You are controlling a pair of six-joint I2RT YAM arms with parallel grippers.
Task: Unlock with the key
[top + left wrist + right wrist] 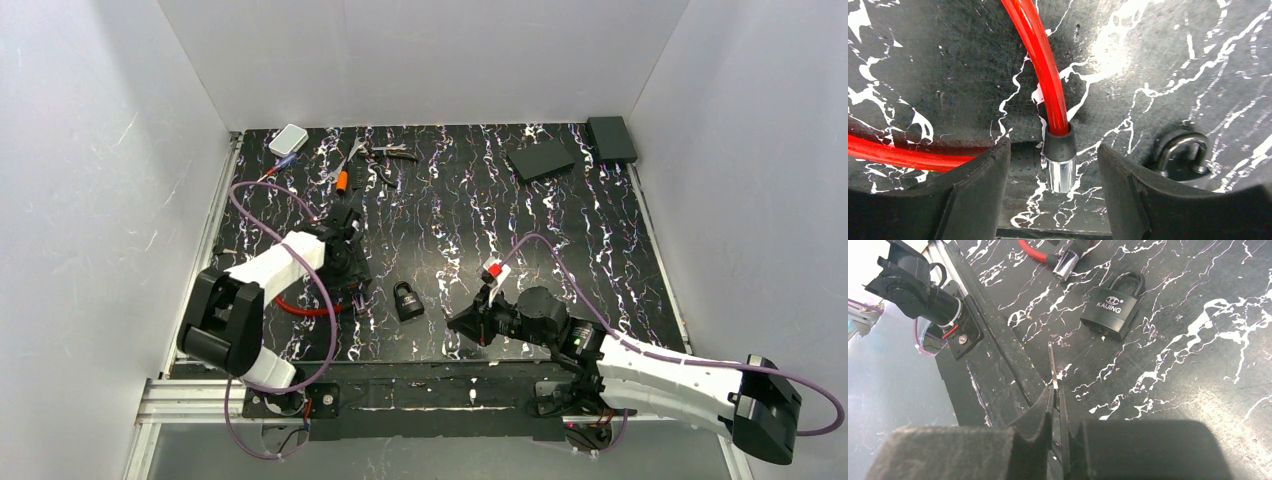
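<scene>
A black padlock (pixel 406 299) marked KAIJING lies flat on the table, its shackle shut; in the right wrist view the padlock (pixel 1111 308) is ahead of the fingers. My right gripper (pixel 1057 390) is shut on a thin metal key (pixel 1051 362), whose blade sticks out toward the padlock. In the top view the right gripper (pixel 458 322) sits just right of the padlock. My left gripper (pixel 1054 172) is open low over the chrome end (pixel 1061 170) of a red cable (pixel 1040 55), which lies between its fingers untouched. The left gripper (pixel 352 285) is left of the padlock.
The red cable (pixel 310 308) loops by the left arm. Tools and wires (pixel 375 160), a white box (pixel 288 139) and two black boxes (pixel 540 160) lie at the back. The table's near edge and rail (pixel 978 340) run close to the key.
</scene>
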